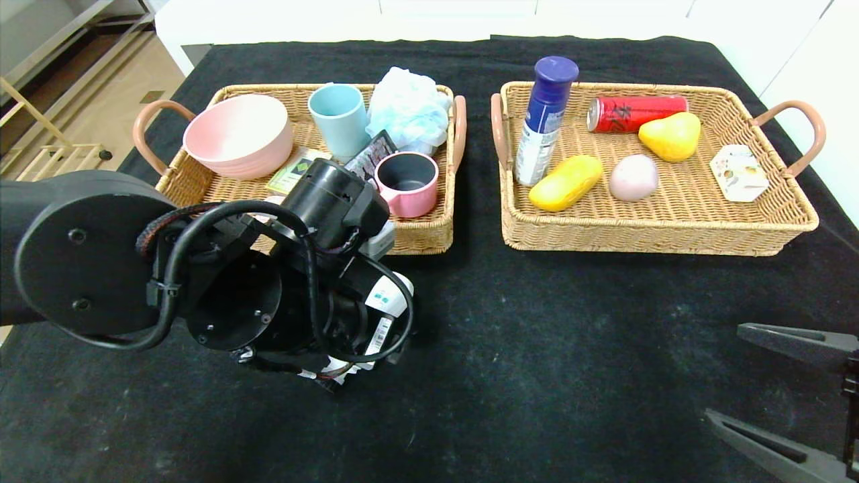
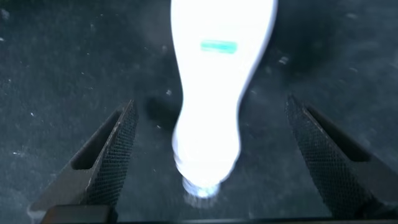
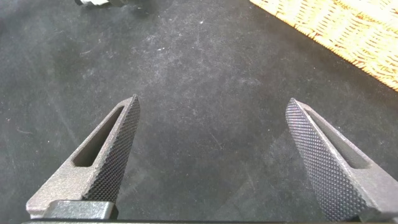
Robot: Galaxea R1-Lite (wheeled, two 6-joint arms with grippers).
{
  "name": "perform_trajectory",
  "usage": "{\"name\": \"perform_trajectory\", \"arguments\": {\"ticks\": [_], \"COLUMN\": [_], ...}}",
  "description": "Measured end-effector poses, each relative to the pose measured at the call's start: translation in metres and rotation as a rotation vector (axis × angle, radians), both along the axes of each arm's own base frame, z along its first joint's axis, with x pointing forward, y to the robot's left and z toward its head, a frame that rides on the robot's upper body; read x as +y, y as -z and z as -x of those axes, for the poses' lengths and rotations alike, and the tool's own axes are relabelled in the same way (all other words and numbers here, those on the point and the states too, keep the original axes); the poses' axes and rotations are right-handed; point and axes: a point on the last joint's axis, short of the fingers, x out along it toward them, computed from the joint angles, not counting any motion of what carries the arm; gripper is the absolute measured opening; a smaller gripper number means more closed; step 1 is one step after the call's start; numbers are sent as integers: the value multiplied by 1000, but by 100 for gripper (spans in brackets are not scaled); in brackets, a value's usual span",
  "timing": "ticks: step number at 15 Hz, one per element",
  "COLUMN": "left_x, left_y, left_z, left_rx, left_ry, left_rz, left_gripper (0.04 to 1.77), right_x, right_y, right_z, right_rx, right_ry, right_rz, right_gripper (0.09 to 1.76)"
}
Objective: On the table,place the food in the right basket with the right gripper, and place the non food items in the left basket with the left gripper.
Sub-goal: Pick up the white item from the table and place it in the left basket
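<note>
**A:** What sits nearest the camera?

**B:** The left gripper (image 2: 211, 155) hangs low over the table (image 1: 537, 349), its arm filling the lower left of the head view. Its jaws stand wide apart, and the white brush-tipped bottle (image 2: 214, 93) lies on the black cloth between the fingers (image 2: 115, 155), touching neither. At the lower right edge of the head view the right gripper (image 1: 798, 389) hovers over bare cloth, jaws spread wide and empty.

**A:** And beyond the arms?

**B:** Two wicker trays lie side by side across the middle of the head view. The left basket (image 1: 416, 235), upper left, holds the pink mug (image 1: 407, 182) at its near corner by the arm, with a pink bowl (image 1: 238, 136), a light blue cup (image 1: 339, 119), a pale bath pouf (image 1: 407, 107) and flat packets (image 1: 295, 171) behind.

**A:** The food?

**B:** In the right basket (image 1: 658, 235), upper right: the yellow oblong fruit (image 1: 566, 182) and the grey-pink egg-shaped lump (image 1: 633, 178) near its front, the white-and-blue can (image 1: 545, 121) leaning on the left wall. Farther back lie a red can (image 1: 636, 113) and a yellow pear (image 1: 670, 136); a white hexagonal box (image 1: 738, 173) sits near the right end.
</note>
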Motion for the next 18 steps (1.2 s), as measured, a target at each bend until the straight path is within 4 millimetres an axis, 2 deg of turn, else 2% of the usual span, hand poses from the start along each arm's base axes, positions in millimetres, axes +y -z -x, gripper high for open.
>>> {"name": "perform_trajectory", "arguments": {"ticks": [7,8,10,12,14,15,18], "left_x": [1,1,0,0,0,-1,-1], "left_y": [3,4,5,7,8,8,9], "left_z": [-10,-11,-11,-11,-12,-12,-12], "left_rx": [-28,-26,-22,-17,-14,-14,-12], "left_ry": [-24,-23,-24,-24,-25,-25,-25], "left_rz": [22,20,19,16,15,15,13], "left_gripper": [171,163,128,101,80,62,59], "right_x": [0,0,0,0,0,0,0], "right_y": [0,1,0,1,1,0,0], "right_z": [0,0,0,0,0,0,0], "right_rx": [1,2,1,2,2,1,1], "right_ry": [-1,-1,-1,-1,-1,-1,-1], "right_rz": [1,1,0,1,0,1,0], "right_gripper": [171,171,171,171,171,171,171]}}
